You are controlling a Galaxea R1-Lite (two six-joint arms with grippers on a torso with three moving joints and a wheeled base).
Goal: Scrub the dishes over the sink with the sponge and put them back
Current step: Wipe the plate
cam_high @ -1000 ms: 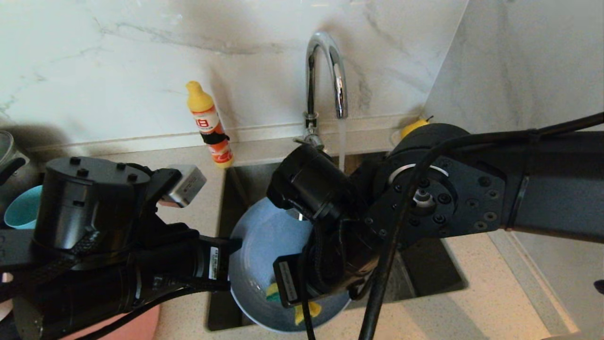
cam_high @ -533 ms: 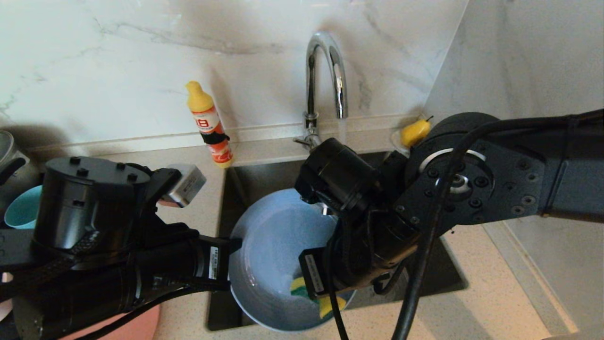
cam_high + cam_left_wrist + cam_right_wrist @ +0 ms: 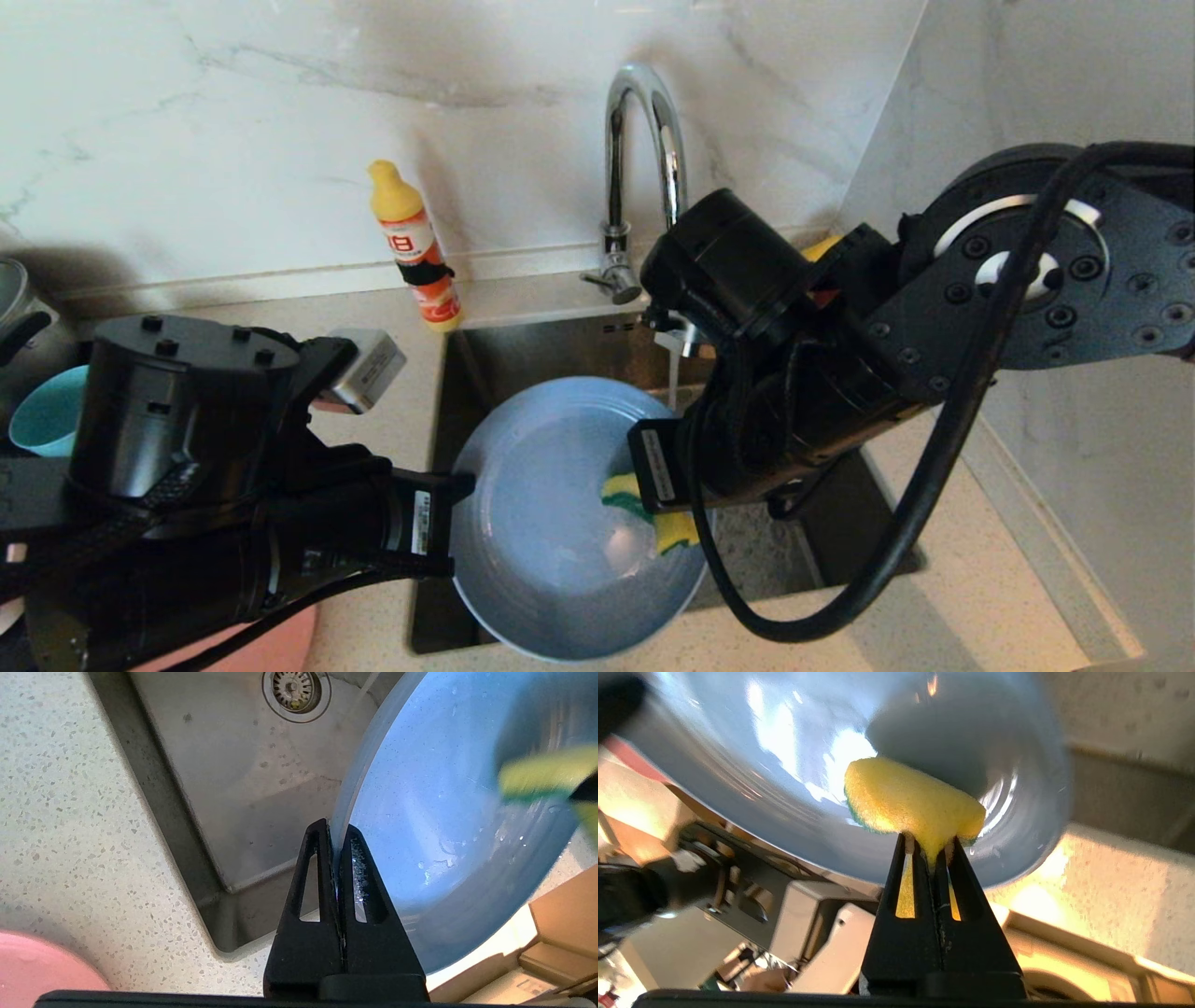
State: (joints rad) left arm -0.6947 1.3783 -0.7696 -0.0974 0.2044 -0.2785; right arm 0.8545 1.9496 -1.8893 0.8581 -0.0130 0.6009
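Observation:
A grey-blue plate (image 3: 551, 523) hangs tilted over the steel sink (image 3: 523, 345), and its face is wet. My left gripper (image 3: 335, 833) is shut on the plate's (image 3: 444, 812) left rim, one finger on each side. The right gripper (image 3: 930, 847) is shut on the yellow sponge (image 3: 910, 800), pinching its middle so it bends. The sponge (image 3: 653, 513) presses its green side against the plate's inner face near the right rim. A thin stream of water (image 3: 674, 373) runs from the chrome tap (image 3: 644, 140) behind the plate.
A dish-soap bottle (image 3: 415, 247) stands on the counter behind the sink's left corner. A teal bowl (image 3: 47, 411) and a steel pot (image 3: 14, 308) sit far left. A salmon-pink plate (image 3: 252, 649) lies under my left arm. A marble wall rises close on the right.
My right arm has swung up and to the right, dragging the sponge from the plate's lower part to its right side. The left arm and plate have stayed put.

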